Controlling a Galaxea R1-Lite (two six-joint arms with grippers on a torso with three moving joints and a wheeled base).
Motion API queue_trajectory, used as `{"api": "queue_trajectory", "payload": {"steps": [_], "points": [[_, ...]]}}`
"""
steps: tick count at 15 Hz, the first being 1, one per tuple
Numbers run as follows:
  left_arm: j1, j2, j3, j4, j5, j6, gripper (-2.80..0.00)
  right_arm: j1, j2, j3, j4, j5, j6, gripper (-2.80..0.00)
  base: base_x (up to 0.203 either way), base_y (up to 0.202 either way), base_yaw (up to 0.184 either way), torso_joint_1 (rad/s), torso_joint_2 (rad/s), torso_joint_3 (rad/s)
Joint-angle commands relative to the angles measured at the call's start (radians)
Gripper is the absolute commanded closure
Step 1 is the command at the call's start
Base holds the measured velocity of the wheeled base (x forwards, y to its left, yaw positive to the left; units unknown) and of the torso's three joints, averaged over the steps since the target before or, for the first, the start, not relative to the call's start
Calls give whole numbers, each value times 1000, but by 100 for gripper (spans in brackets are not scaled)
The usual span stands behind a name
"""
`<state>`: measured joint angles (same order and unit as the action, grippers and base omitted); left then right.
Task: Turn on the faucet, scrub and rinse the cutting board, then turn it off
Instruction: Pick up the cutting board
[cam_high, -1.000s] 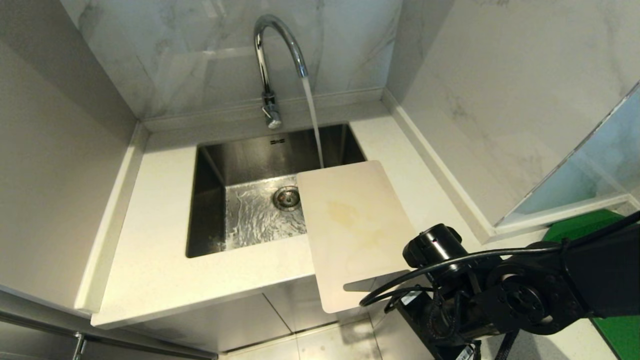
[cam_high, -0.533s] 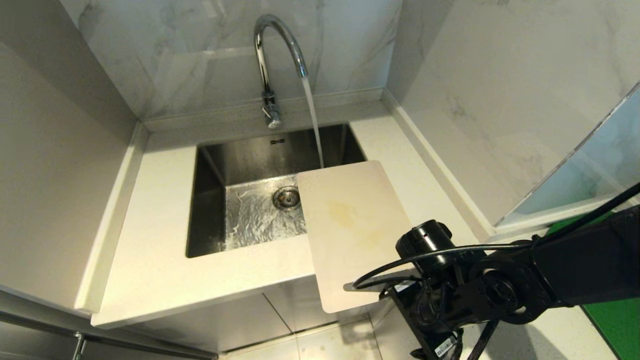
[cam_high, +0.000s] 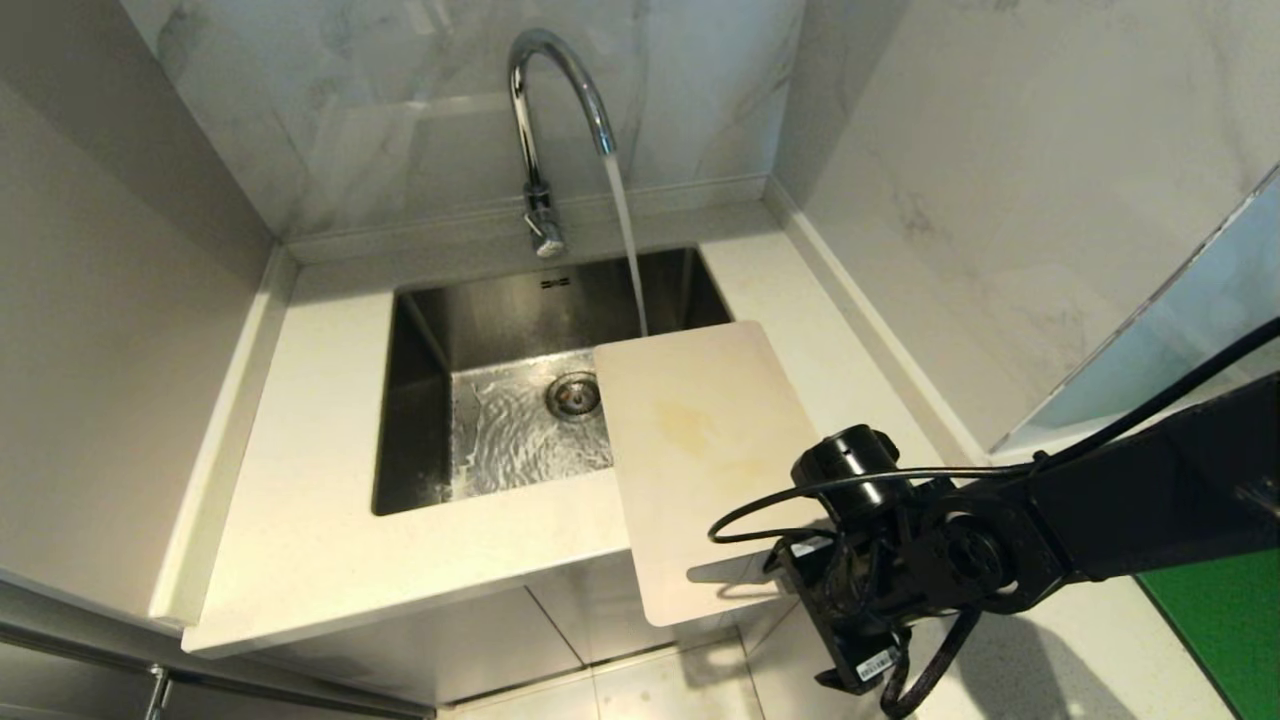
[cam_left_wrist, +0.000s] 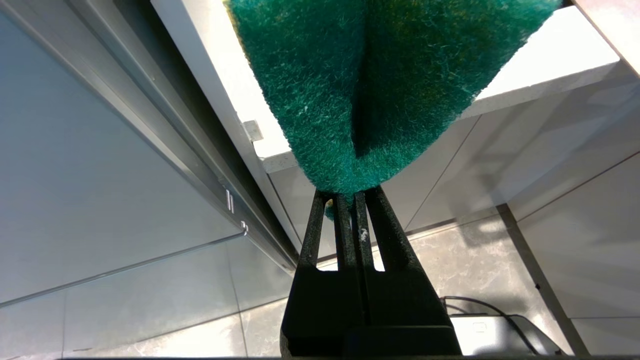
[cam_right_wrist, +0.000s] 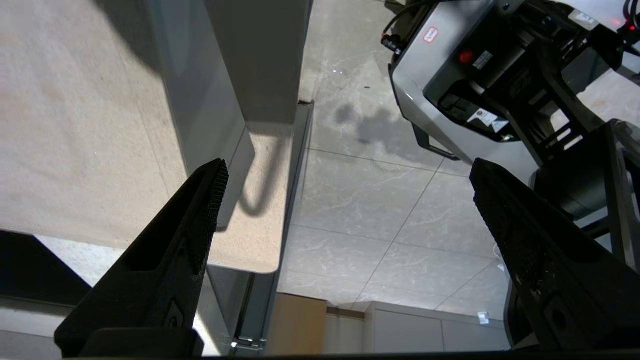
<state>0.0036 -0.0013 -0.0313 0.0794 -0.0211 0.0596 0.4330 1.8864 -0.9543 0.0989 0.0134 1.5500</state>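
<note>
The chrome faucet (cam_high: 545, 110) is running, its stream (cam_high: 625, 240) falling into the sink just beyond the far end of the cutting board. The cream cutting board (cam_high: 700, 440), with yellowish stains, lies over the sink's right edge and juts out past the counter front. My right gripper (cam_high: 805, 595) hangs at the board's near right corner, pointing down. In the right wrist view it (cam_right_wrist: 347, 167) is open wide with only floor between the fingers, and the cutting board (cam_right_wrist: 75, 125) lies beside one finger. My left gripper (cam_left_wrist: 345, 196) is shut on a green scouring pad (cam_left_wrist: 380, 85).
The steel sink (cam_high: 420, 400) is sunk into a white counter (cam_high: 300, 480), with marble walls behind and on the right. A green mat (cam_high: 1230, 640) lies at the far right. My own base (cam_right_wrist: 450, 100) stands on the tiled floor below the right gripper.
My right arm has swung left and lowered, bringing its gripper closer to the board's near right corner. The jaws stayed open, the water kept running and the board did not move.
</note>
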Motion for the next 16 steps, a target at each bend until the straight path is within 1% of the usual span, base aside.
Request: {"api": "queue_trajectory", "payload": {"steps": [1, 5, 12, 16], "points": [[1, 1, -1, 0, 0, 0, 0, -16, 11, -4, 1, 2, 7, -280, 0, 0, 0, 0, 0, 0], [1, 1, -1, 0, 0, 0, 0, -30, 33, -6, 0, 2, 5, -280, 0, 0, 0, 0, 0, 0], [-1, 1, 0, 0, 0, 0, 0, -28, 67, -8, -19, 5, 5, -280, 0, 0, 0, 0, 0, 0], [1, 1, -1, 0, 0, 0, 0, -28, 114, -12, -19, 1, -19, -280, 0, 0, 0, 0, 0, 0]]}}
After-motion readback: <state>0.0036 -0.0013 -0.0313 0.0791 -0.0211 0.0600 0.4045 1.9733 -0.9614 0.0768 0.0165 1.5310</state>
